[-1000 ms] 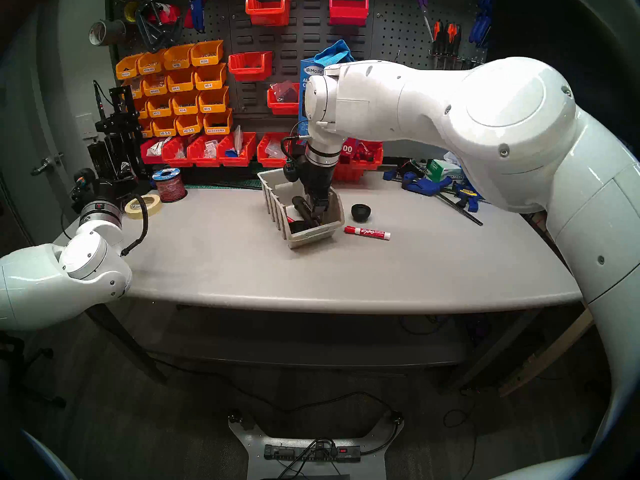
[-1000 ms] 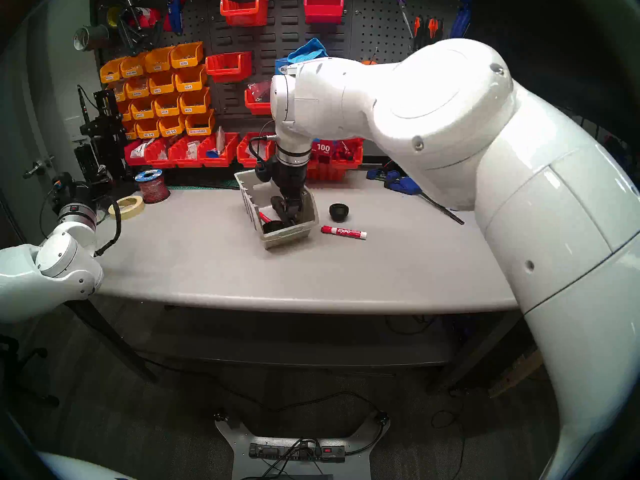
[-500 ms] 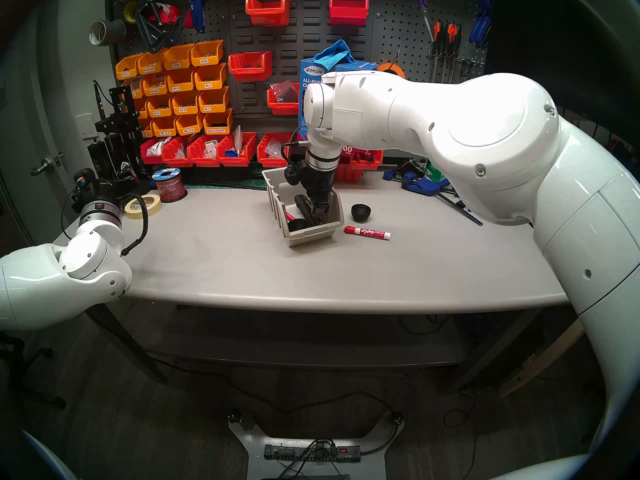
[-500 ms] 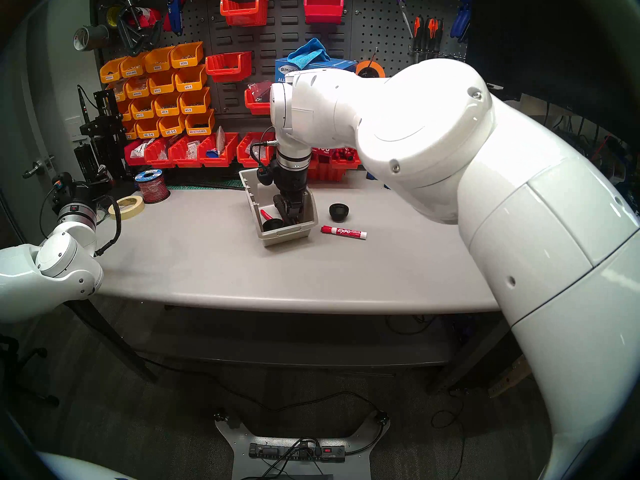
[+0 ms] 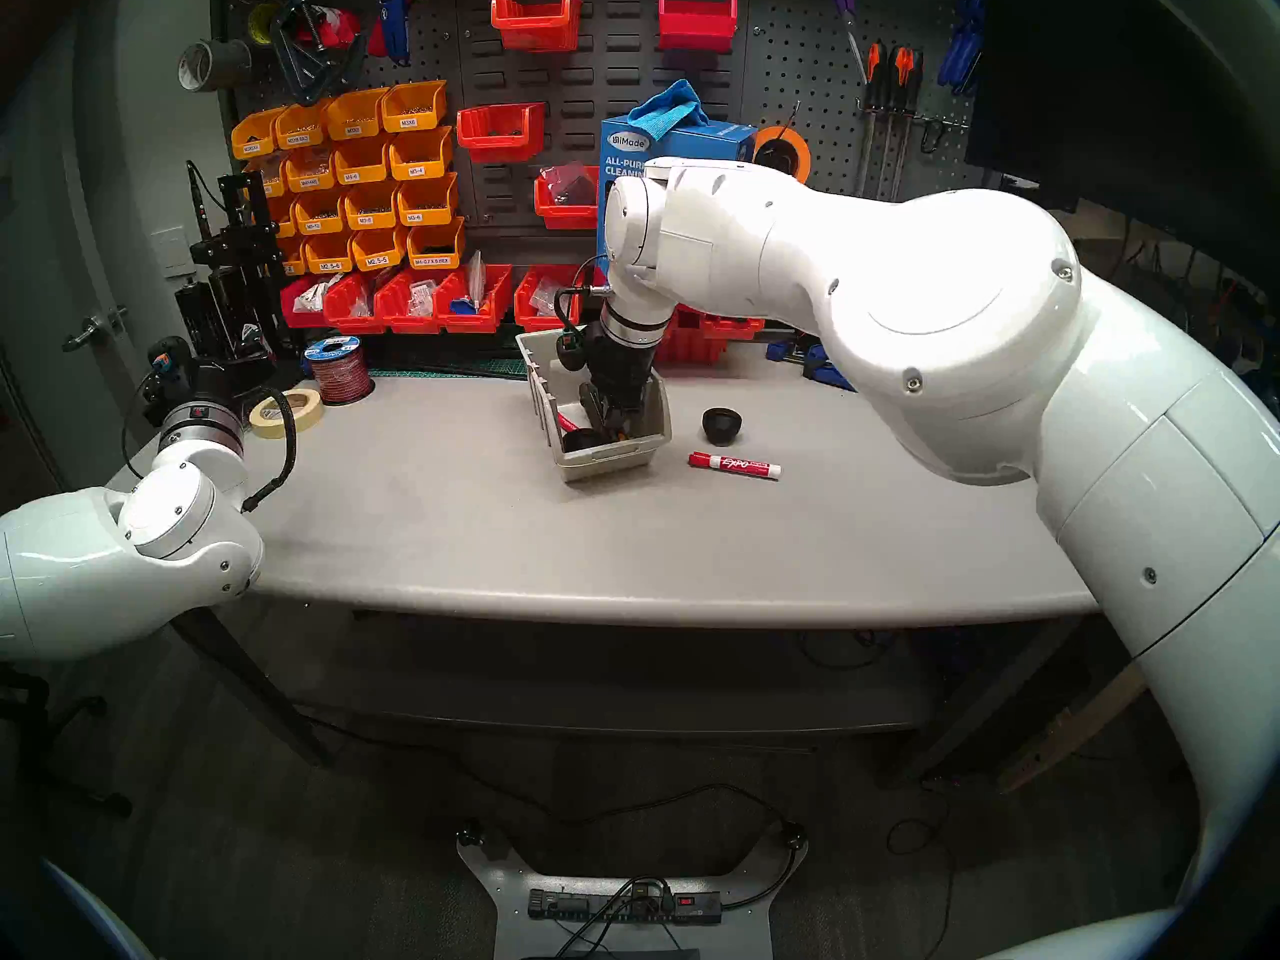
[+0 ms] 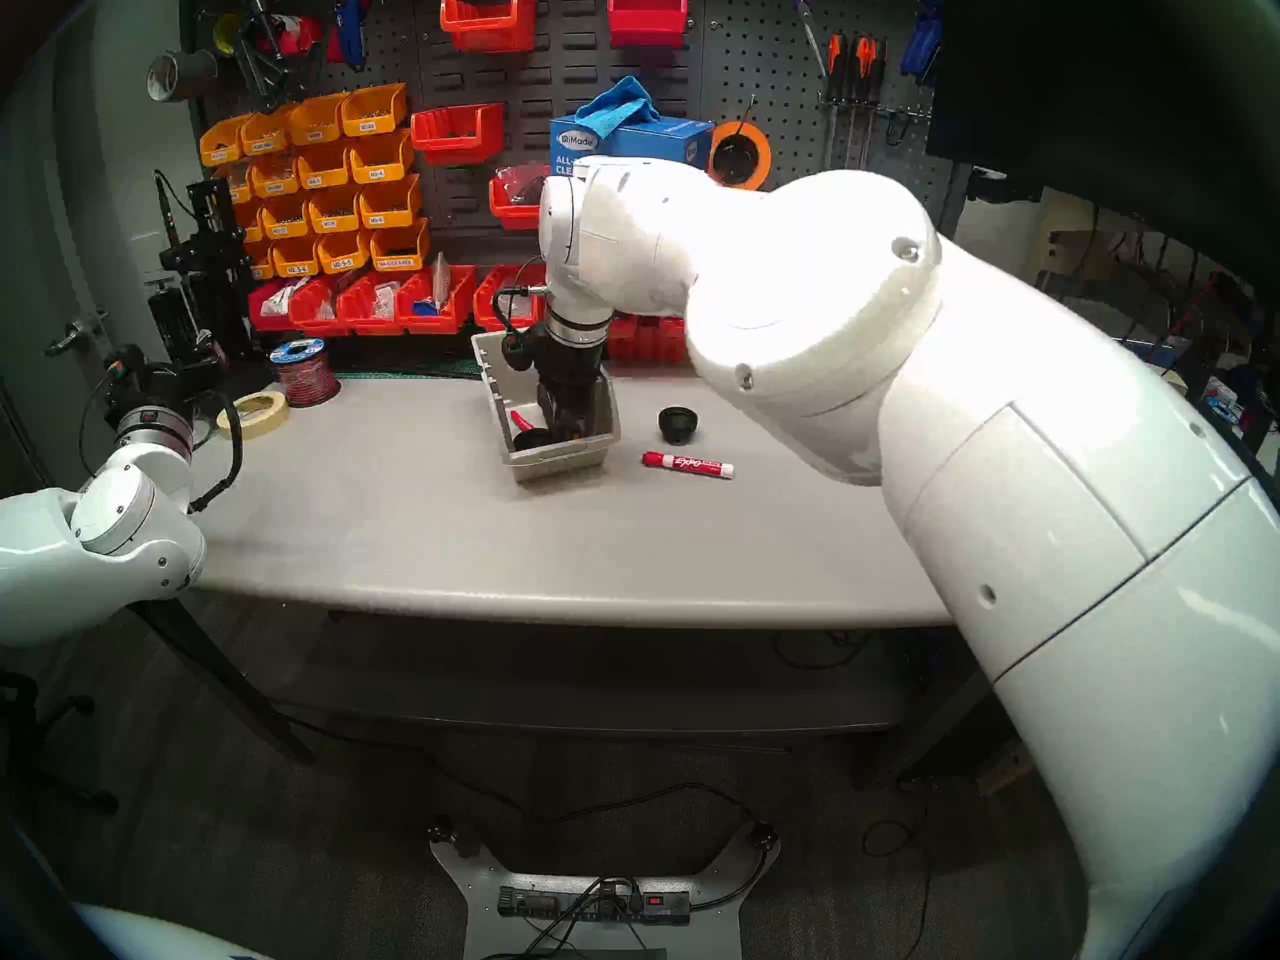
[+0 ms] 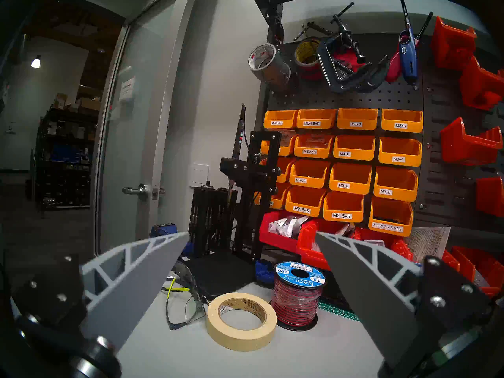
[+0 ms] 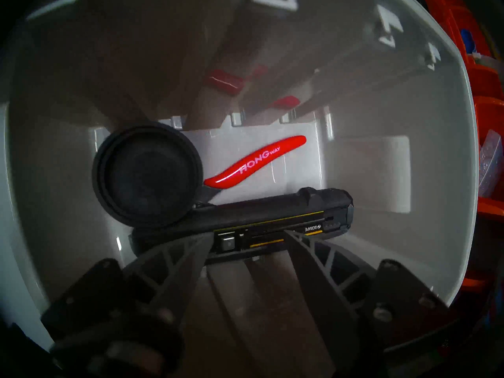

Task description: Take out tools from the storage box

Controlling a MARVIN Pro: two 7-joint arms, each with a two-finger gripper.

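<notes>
The storage box (image 5: 609,456), a beige ribbed bin with a low front lip, was seen at the centre of the grey table (image 5: 450,522) in the head views. Inside it lay a long black tool with yellow marks (image 8: 259,222), a black round cup (image 8: 147,175) touching its left end, and a red-handled tool (image 8: 256,162) behind. A second black cup (image 5: 722,425) and a red-capped marker (image 5: 734,465) were found on the table right of the box, with bare tabletop in front. The right gripper (image 8: 246,239) was reached steeply down into the box, its fingers (image 8: 180,249) set partly apart against the black tool; whether it was gripped cannot be told. The left gripper (image 7: 252,245) was held wide apart at the table's left end.
</notes>
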